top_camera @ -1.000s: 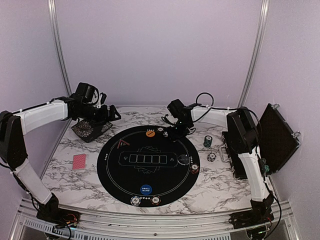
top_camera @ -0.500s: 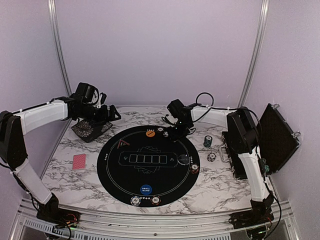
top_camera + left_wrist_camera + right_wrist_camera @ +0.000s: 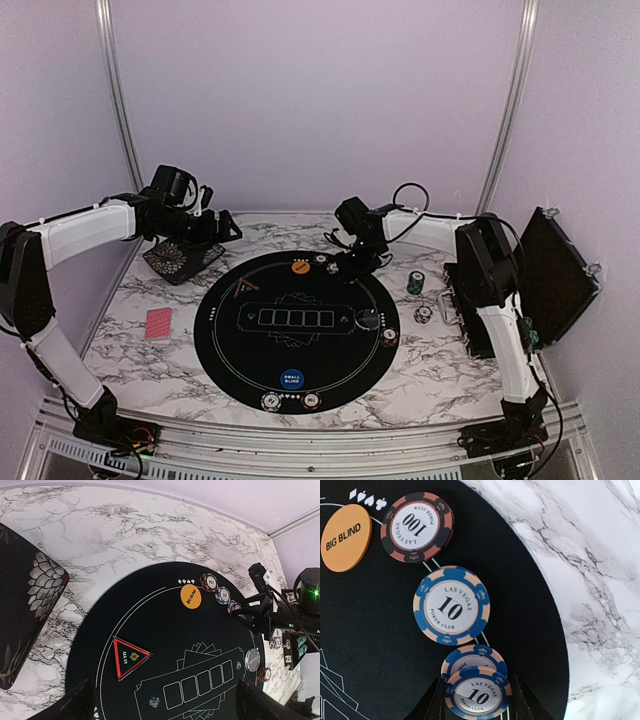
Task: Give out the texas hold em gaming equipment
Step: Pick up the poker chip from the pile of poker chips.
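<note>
**Control:** What does the right arm have?

**Operator:** My right pincer [image 3: 478, 705] is closed down on a blue-and-cream 10 chip [image 3: 478, 695], with a finger [image 3: 434, 707] against each side of its rim. I see it at the far edge of the black mat [image 3: 370, 645], partly over a second blue chip [image 3: 476, 659] that lies flat there.

**Control:** What lies around it?

**Operator:** Two more chips run leftward along that far rim: another blue 10 [image 3: 451, 605], then a black-and-red 100 chip [image 3: 417, 526]. The orange Big Blind button [image 3: 346, 537] sits just left of that one.

**Control:** And the left arm?

**Operator:** My left pincer [image 3: 222, 229] is spread wide, its fingers [image 3: 75, 705] well apart with nothing between them. It hovers over the far left of the desk [image 3: 120, 355], beside a flat black patterned piece [image 3: 183, 260].

**Control:** Where is the rest of the kit?

**Operator:** The red-backed deck [image 3: 159, 324] lies on bare marble left of the mat. The All In triangle [image 3: 127, 657] is on the mat's left part. The blue Small Blind button [image 3: 291, 380] is at the near edge, with a near-left chip [image 3: 270, 402] and a near-right chip [image 3: 312, 401] flanking it. The dark-grey button [image 3: 369, 320] and a right-edge chip [image 3: 389, 338] lie at the mat's right side. The teal stack [image 3: 415, 283] and a loose chip [image 3: 424, 315] stand on marble right of the mat, near the open black case [image 3: 555, 275].
</note>
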### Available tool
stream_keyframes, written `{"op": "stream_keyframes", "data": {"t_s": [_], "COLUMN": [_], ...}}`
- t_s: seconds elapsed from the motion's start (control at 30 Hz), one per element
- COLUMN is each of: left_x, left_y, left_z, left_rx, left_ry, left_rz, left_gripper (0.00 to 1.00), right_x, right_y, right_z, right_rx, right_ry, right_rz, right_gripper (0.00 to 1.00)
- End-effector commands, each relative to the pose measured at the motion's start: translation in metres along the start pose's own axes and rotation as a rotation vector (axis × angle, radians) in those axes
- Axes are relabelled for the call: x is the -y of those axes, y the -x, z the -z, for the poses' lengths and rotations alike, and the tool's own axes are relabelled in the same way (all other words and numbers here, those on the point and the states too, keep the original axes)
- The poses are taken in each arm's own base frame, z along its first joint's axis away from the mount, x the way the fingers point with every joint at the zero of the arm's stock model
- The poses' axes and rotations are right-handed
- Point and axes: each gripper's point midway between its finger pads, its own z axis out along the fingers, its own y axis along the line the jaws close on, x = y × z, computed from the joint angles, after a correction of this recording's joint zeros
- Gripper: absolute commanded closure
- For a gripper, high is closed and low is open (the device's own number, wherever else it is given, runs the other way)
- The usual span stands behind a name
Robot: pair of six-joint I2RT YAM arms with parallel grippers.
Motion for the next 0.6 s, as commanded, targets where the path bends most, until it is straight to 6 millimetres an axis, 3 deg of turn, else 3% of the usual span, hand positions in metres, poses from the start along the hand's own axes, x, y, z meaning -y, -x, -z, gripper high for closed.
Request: {"op": "stream_keyframes", "data": {"t_s": [0.0,0.33,0.57], "left_x": [-0.003,-0.003,-0.002], "left_y": [-0.005,-0.006,-0.007], "left_z": [0.002,0.001,0.001], "left_rx": [-0.016,-0.021,-0.022], "left_ry": [0.001,0.001,-0.001], "left_rz": [0.01,0.011,0.01], "left_gripper": [0.01,0.01,0.01], "right_x": [-0.003,-0.006,-0.014], "right_y": [0.029,0.041,0.057], "right_z": [0.037,0.045,0.039], "right_rx": [0.089,0.12,0.142], "right_ry": [-0.001,0.001,0.008], "right_rz": [-0.006,0.0,0.025], "right_gripper": [0.71,0.71,0.7]}}
